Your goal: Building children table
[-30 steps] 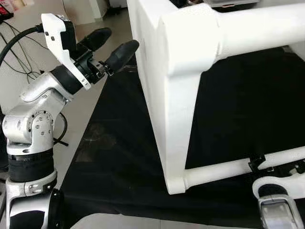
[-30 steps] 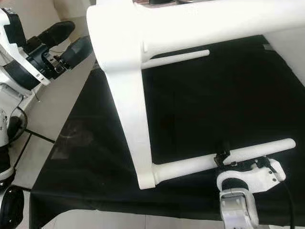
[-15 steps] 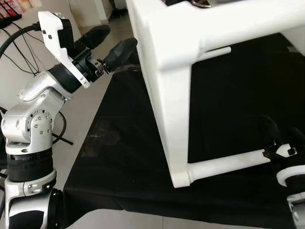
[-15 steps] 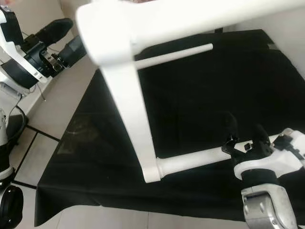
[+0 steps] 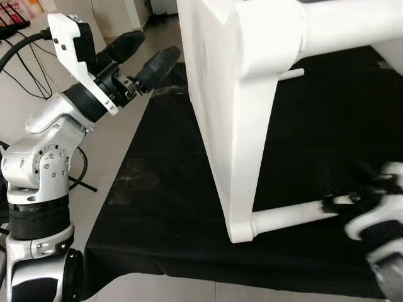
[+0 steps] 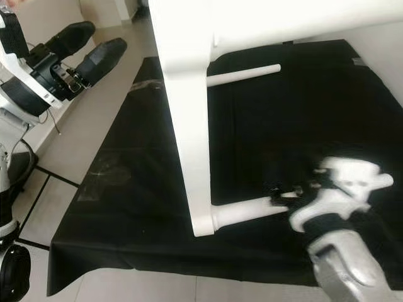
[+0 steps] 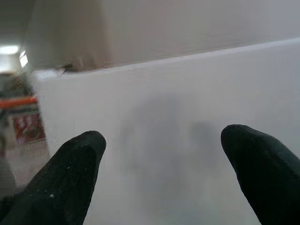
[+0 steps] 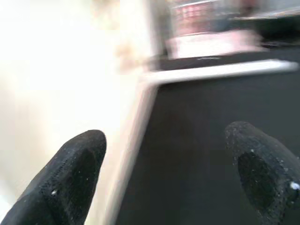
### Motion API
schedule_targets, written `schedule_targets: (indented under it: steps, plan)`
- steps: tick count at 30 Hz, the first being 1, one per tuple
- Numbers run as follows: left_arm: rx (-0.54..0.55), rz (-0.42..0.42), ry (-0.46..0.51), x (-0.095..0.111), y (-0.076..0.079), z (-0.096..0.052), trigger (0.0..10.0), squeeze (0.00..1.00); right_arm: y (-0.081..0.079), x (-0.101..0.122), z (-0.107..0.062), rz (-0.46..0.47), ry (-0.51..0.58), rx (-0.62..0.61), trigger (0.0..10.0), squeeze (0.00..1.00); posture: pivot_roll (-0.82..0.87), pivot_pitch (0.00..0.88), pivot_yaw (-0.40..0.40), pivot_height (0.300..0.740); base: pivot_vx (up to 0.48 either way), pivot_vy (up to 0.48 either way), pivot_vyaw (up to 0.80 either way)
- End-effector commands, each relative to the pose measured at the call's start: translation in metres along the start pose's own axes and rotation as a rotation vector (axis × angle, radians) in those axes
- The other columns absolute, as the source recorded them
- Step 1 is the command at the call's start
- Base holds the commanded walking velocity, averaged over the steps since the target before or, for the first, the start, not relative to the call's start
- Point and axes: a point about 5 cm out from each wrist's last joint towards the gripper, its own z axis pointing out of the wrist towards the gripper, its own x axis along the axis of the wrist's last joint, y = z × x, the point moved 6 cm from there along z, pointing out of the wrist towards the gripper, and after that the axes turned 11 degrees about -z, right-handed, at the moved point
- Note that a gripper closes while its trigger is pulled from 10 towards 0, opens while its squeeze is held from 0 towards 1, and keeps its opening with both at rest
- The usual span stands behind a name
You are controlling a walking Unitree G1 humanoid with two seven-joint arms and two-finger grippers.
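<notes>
The white children's table lies on its side on a black cloth (image 5: pixel 164 207). Its tabletop panel (image 5: pixel 220 113) stands upright. One round leg (image 5: pixel 286 217) runs low over the cloth and another (image 5: pixel 346 28) crosses the top of the view. My left gripper (image 5: pixel 143 53) is open and held up just left of the panel, apart from it; the left wrist view has the white panel (image 7: pixel 178 117) ahead between the fingers. My right gripper (image 5: pixel 337 200), blurred, is open above the middle of the low leg.
The black cloth covers a raised work table under the children's table, with its near edge (image 6: pixel 157 274) toward me. Pale floor tiles (image 6: pixel 75 145) lie to the left of it. Black cables (image 5: pixel 19 69) hang down the pale wall behind my left arm.
My right gripper was shut on the low leg, let go and drew back, and has now risen and turned above the middle of the leg. The white table has shifted. The left arm has hardly moved.
</notes>
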Motion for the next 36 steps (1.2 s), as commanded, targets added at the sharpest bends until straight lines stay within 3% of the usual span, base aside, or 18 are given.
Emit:
schedule_targets:
  steps: [1, 2, 3, 4, 5, 6, 8, 12, 16, 20, 23, 26, 28, 31, 36]
  plan:
    - [0.037, -0.004, -0.026, -0.006, -0.005, -0.005, 10.0, 0.00, -0.021, -0.005, 0.002, -0.005, -0.022, 0.090, 10.0, 0.00, -0.11, 0.116, 0.104, 0.740, 0.000, 0.000, 0.00]
    - [0.077, -0.016, -0.040, -0.015, -0.006, -0.013, 10.0, 0.00, -0.035, -0.006, 0.009, -0.009, -0.022, 0.161, 10.0, 0.00, -0.09, 0.115, 0.092, 0.740, 0.000, 0.000, 0.00]
    - [0.077, -0.016, -0.040, -0.015, -0.006, -0.013, 10.0, 0.00, -0.035, -0.006, 0.009, -0.009, -0.022, 0.161, 10.0, 0.00, -0.09, 0.115, 0.092, 0.740, 0.000, 0.000, 0.00]
    - [0.108, -0.035, -0.048, -0.022, -0.007, -0.020, 10.0, 0.00, -0.048, -0.003, 0.016, -0.011, -0.008, 0.228, 10.0, 0.00, -0.08, 0.112, 0.083, 0.740, 0.000, 0.000, 0.00]
    - [0.108, -0.035, -0.048, -0.022, -0.007, -0.020, 10.0, 0.00, -0.048, -0.003, 0.016, -0.011, -0.008, 0.228, 10.0, 0.00, -0.08, 0.112, 0.083, 0.740, 0.000, 0.000, 0.00]
    - [0.126, -0.042, -0.055, -0.027, -0.006, -0.026, 10.0, 0.00, -0.059, 0.001, 0.022, -0.007, 0.007, 0.276, 10.0, 0.00, -0.08, 0.112, 0.083, 0.740, 0.000, 0.000, 0.00]
    - [0.126, -0.042, -0.055, -0.027, -0.006, -0.026, 10.0, 0.00, -0.059, 0.001, 0.022, -0.007, 0.007, 0.276, 10.0, 0.00, -0.08, 0.112, 0.083, 0.740, 0.000, 0.000, 0.00]
    - [0.156, -0.062, -0.043, -0.031, -0.004, -0.030, 10.0, 0.00, -0.101, 0.035, 0.065, 0.093, 0.134, 0.387, 10.0, 0.00, -0.07, 0.099, 0.071, 0.740, 0.000, 0.000, 0.00]
    - [0.156, -0.063, -0.032, -0.028, -0.005, -0.027, 10.0, 0.00, -0.117, 0.054, 0.083, 0.161, 0.199, 0.384, 10.0, 0.00, -0.07, 0.095, 0.077, 0.740, 0.000, 0.000, 0.00]
    - [0.156, -0.068, -0.023, -0.027, -0.002, -0.025, 10.0, 0.00, -0.127, 0.064, 0.098, 0.156, 0.231, 0.359, 10.0, 0.00, -0.07, 0.090, 0.078, 0.740, 0.000, 0.000, 0.00]
    - [0.155, -0.068, -0.022, -0.027, -0.001, -0.025, 10.0, 0.00, -0.126, 0.065, 0.101, 0.148, 0.236, 0.345, 10.0, 0.00, -0.07, 0.088, 0.072, 0.740, 0.000, 0.000, 0.00]
    - [0.164, -0.069, -0.015, -0.026, 0.000, -0.026, 10.0, 0.00, -0.097, 0.049, 0.109, 0.102, 0.187, 0.230, 10.0, 0.00, -0.07, 0.089, 0.068, 0.740, 0.000, 0.000, 0.00]
    - [0.164, -0.069, -0.015, -0.026, 0.000, -0.026, 10.0, 0.00, -0.097, 0.049, 0.109, 0.102, 0.187, 0.230, 10.0, 0.00, -0.07, 0.089, 0.068, 0.740, 0.000, 0.000, 0.00]
    - [0.157, -0.086, -0.041, -0.032, 0.006, -0.035, 10.0, 0.00, -0.058, 0.014, 0.101, -0.028, 0.085, 0.126, 10.0, 0.00, -0.08, 0.091, 0.071, 0.740, 0.000, 0.000, 0.00]
    - [0.150, -0.096, -0.052, -0.035, 0.009, -0.038, 10.0, 0.00, -0.046, 0.003, 0.095, -0.055, 0.053, 0.102, 10.0, 0.00, -0.09, 0.088, 0.073, 0.740, 0.000, 0.000, 0.00]
